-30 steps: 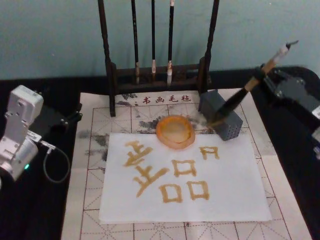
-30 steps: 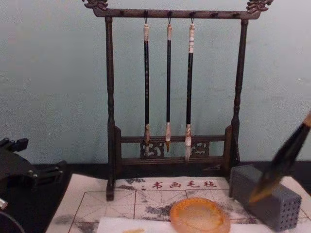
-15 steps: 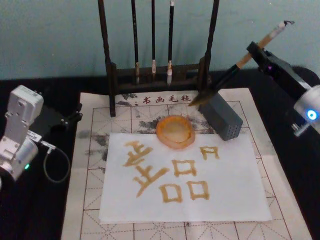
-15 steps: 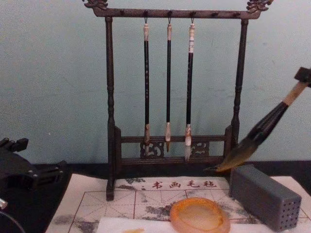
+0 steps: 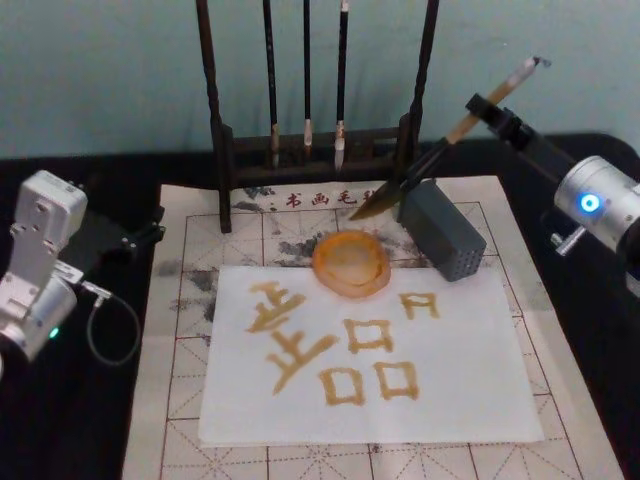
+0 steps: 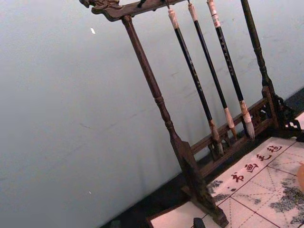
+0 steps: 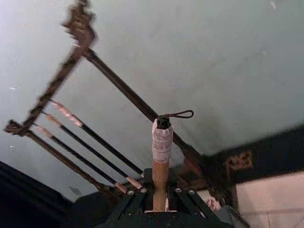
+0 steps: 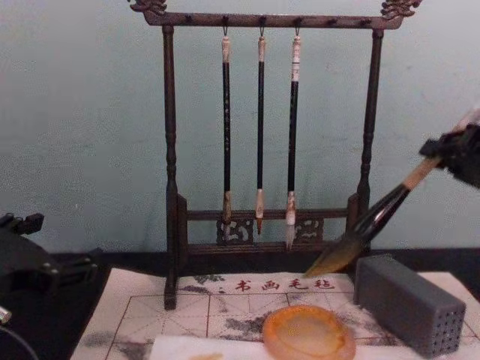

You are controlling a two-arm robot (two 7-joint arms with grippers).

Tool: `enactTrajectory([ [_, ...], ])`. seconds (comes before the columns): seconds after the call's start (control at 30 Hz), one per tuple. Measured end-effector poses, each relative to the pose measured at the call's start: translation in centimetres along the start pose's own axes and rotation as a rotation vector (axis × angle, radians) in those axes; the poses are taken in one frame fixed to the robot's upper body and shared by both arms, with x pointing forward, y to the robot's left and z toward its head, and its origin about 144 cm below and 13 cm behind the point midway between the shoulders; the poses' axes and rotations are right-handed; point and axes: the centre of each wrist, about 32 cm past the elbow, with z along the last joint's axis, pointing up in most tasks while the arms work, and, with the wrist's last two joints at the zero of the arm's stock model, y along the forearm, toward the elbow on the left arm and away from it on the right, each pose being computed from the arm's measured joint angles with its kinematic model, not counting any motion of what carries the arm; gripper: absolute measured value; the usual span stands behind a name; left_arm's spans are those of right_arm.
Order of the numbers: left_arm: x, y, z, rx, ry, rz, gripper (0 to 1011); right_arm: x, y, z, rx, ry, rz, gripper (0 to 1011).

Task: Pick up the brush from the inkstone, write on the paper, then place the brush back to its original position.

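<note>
Head view: right pincer (image 5: 492,103) grasping the brush (image 5: 435,155) by its tan handle.
Its tilted bristle tip hangs just behind the inkstone (image 5: 320,262), near the grey block (image 5: 445,235); left arm (image 5: 40,260) parked at left.

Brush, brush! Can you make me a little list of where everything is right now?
brush: tilted in the air, tip down, close to the block
held by: right gripper, shut on the handle
inkstone: at the paper's top edge, no brush on it
paper: tan characters written on it
left gripper: parked at the left side
rack: three slim brushes hanging
</note>
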Motion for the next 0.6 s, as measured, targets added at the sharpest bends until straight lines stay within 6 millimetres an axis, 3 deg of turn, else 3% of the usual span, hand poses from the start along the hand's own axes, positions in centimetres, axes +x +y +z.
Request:
enactTrajectory([
  [0.6,0.0,0.0,0.0,0.0,0.0,0.0,1001,0.7,1.4,-1.3,-0.104,0.135,-0.11,181],
])
